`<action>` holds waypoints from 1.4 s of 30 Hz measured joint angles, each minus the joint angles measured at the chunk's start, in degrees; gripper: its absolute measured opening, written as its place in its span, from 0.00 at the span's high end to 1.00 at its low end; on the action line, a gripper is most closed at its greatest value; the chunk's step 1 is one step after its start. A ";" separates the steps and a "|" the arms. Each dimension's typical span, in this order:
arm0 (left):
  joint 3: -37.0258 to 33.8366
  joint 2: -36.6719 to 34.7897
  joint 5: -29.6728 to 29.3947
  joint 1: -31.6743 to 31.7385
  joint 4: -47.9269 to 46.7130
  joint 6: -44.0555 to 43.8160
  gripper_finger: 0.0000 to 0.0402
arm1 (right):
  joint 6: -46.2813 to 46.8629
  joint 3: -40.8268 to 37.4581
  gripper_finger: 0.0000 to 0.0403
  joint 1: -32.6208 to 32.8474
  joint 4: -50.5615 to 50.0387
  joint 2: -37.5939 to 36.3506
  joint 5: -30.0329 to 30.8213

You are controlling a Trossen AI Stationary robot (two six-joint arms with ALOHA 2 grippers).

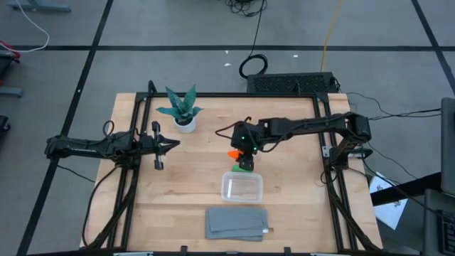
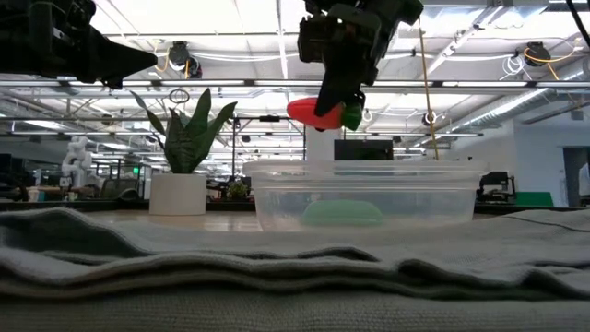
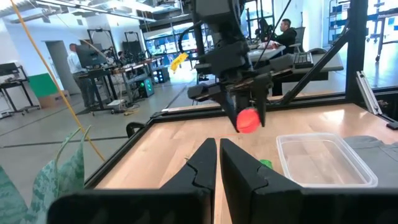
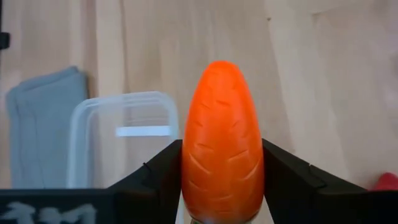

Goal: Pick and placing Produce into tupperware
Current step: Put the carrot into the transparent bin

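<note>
Right end effector (image 1: 245,151) clamped on the toy carrot (image 4: 221,140), held in the air just short of the clear tupperware (image 1: 242,187) — raised, I'd guess, to clear its rim. Green pod (image 1: 244,168) lies on the table beside it. Left end effector (image 1: 170,144) pinched closed, empty — parked well away.

A light wooden table (image 1: 192,185) with a black frame stood on a grey floor (image 1: 178,28) crossed by dark lines, where black cables (image 1: 252,66) lay coiled beyond the table's far edge. Level with the tabletop, the hall behind showed a white ceiling with pipes and bright strip lights (image 2: 230,18), and desks with monitors (image 2: 364,149) in the distance. Two people (image 3: 78,59) stood or sat at workbenches (image 3: 115,78) far off, near a green panel (image 3: 43,87) against the wall.
</note>
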 joint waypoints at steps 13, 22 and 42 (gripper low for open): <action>0.00 -0.01 0.00 -0.01 -0.02 0.01 0.94 | 1.36 0.00 0.57 3.62 0.38 0.00 -2.66; 0.00 0.00 0.00 -0.02 -0.04 0.02 0.94 | 2.34 0.00 0.56 5.79 2.45 0.30 -2.62; 0.00 -0.01 0.39 -0.01 -1.12 -0.46 0.94 | 3.37 -2.42 0.56 8.82 7.83 6.04 -2.63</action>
